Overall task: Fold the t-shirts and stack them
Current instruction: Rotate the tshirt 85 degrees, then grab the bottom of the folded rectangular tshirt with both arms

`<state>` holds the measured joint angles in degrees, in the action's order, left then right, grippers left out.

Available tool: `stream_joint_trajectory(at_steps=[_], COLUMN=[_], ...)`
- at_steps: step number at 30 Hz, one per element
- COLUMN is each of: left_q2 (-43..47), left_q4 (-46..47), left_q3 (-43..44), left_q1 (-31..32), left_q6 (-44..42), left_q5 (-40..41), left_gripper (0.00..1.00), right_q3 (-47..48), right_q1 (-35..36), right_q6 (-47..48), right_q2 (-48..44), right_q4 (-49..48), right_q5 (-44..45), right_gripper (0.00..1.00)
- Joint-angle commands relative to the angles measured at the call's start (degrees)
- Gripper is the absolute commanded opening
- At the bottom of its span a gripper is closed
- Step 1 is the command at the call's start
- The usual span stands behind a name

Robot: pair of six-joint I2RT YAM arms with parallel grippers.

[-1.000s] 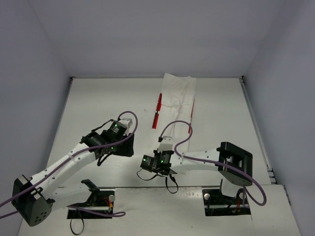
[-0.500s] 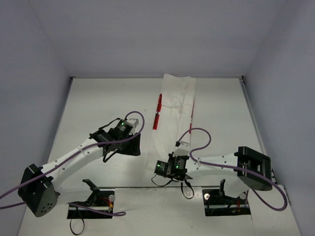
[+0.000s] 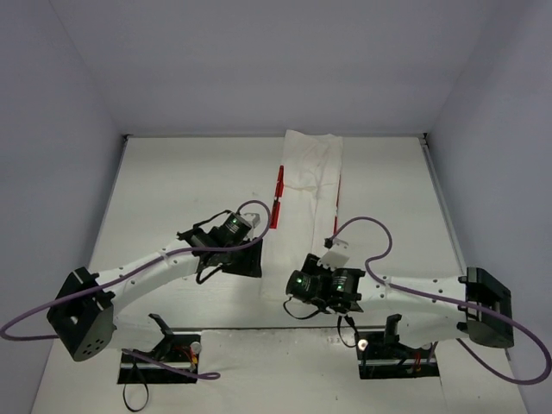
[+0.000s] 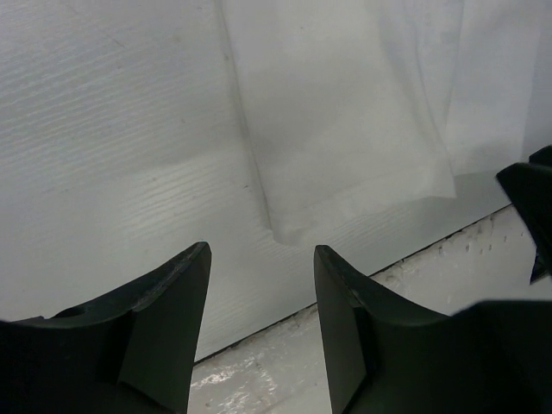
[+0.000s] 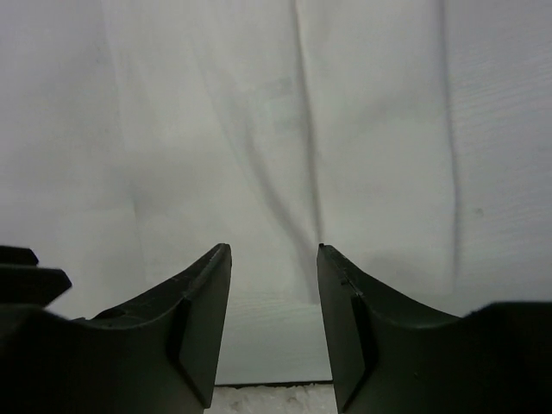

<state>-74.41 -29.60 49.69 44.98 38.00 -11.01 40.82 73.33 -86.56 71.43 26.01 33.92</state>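
From overhead, the t-shirt [image 3: 306, 172] lies folded in a long strip down the middle of the white table [image 3: 172, 190].

Left wrist: the left gripper [image 4: 261, 254] stands parted and empty, just short of the shirt's corner.

Right wrist: the right gripper [image 5: 273, 250] stands parted and empty by the shirt's near end.

top view looks down; wrist views closely share t-shirt [image 4: 345, 129].

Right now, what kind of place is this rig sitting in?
Probably a lab robot test cell: plain pale walls box in a white table, left arm and right arm are bolted at its near edge, and one t-shirt lies on it.
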Motion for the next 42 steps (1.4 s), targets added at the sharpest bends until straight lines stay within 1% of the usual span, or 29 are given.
stream_joint_trajectory(at_steps=[1,3,5,8,11,14,19,22,26,27,30,35,37,41,42], left_q2=[-1.3,-3.4,-4.8,-8.0,-9.8,-11.0,-12.2,-13.1,-13.6,-13.8,-13.2,-12.5,-13.3,-14.2,-14.6], left_q4=[5.2,7.2,8.1,9.7,10.6,10.7,10.6,10.5,10.4,10.3,10.4,10.3,10.4,10.5,10.4], left_q3=[2.2,1.6,2.2,3.4,4.1,3.6,2.5,1.3,0.4,0.0,-1.0,-2.4,-2.2,-1.6,-1.3], left_q1=[0.8,1.2,1.5,2.6,3.0,3.0,3.0,3.0,3.0,3.0,3.1,3.0,3.0,3.1,3.0], left_q6=[3.4,4.4,4.7,5.0,5.2,5.3,5.5,5.8,5.8,5.9,6.0,6.6,6.4,6.3,6.2], left_q5=[-1.5,-2.0,-2.7,-3.8,-4.5,-4.9,-5.5,-6.4,-7.0,-7.6,-8.0,-9.1,-9.6,-10.1,-10.6], left_gripper=[0.47,0.47,0.47,0.47,0.47,0.47,0.47,0.46,0.46,0.46,0.46,0.46,0.46,0.46,0.44], right_q3=[-2.6,-5.6,-7.7,-9.4,-10.9,-10.8,-12.2,-13.7,-15.3,-15.8,-14.8,-13.7,-14.4,-15.6,-16.1], right_q1=[-4.2,-7.9,-10.4,-14.9,-18.4,-19.7,-21.9,-25.2,-27.0,-27.7,-27.7,-27.7,-27.7,-27.7,-27.6], right_q6=[1.9,3.6,4.9,8.1,10.5,12.9,16.6,20.6,23.5,25.2,27.0,28.4,28.5,28.3,28.2], right_q2=[-5.8,-9.9,-12.7,-15.9,-14.7,-12.5,-11.5,-12.1,-11.5,-10.4,-7.0,-3.2,-2.1,-1.9,-2.2], right_q4=[3.1,3.5,3.6,3.9,3.8,3.6,1.4,-1.9,-4.3,-6.5,-7.9,-9.1,-9.8,-10.0,-10.0], right_q5=[2.6,0.3,-2.3,-4.7,-8.5,-10.4,-13.8,-19.5,-25.3,-28.0,-31.1,-33.4,-36.5,-38.5,-39.1], right_gripper=[0.41,0.39,0.41,0.49,0.54,0.55,0.52,0.51,0.53,0.53,0.53,0.53,0.53,0.52,0.52])
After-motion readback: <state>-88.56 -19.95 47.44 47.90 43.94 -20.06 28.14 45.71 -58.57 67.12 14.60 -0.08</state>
